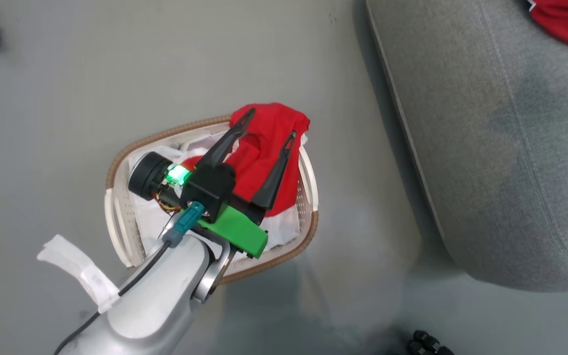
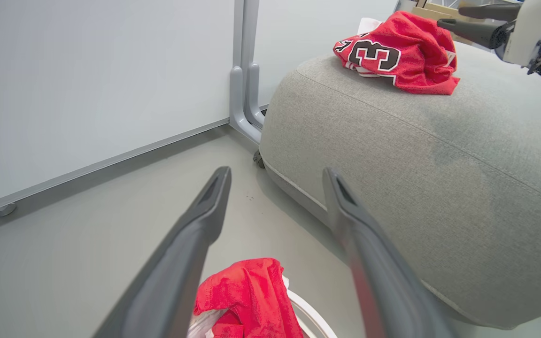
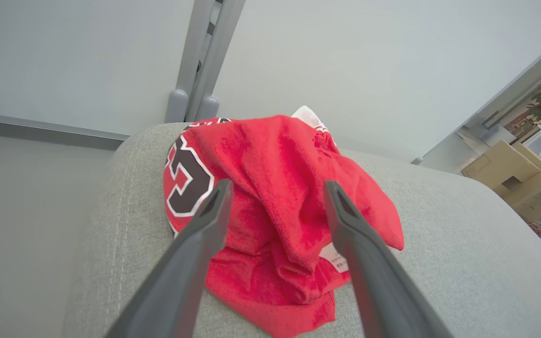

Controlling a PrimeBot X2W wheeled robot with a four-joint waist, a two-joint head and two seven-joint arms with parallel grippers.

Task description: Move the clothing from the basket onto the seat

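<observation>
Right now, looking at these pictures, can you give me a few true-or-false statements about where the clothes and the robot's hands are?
1. The numbered jersey lies on the seat. True.
2. The left gripper is open above the basket. True.
3. The basket is empty. False: a plain red piece and a white sheet are in it.
4. The right gripper is clamped on the jersey. False: it is open, fingers apart over the jersey.
5. The basket stands on the seat. False: it stands on the floor beside it.
</observation>
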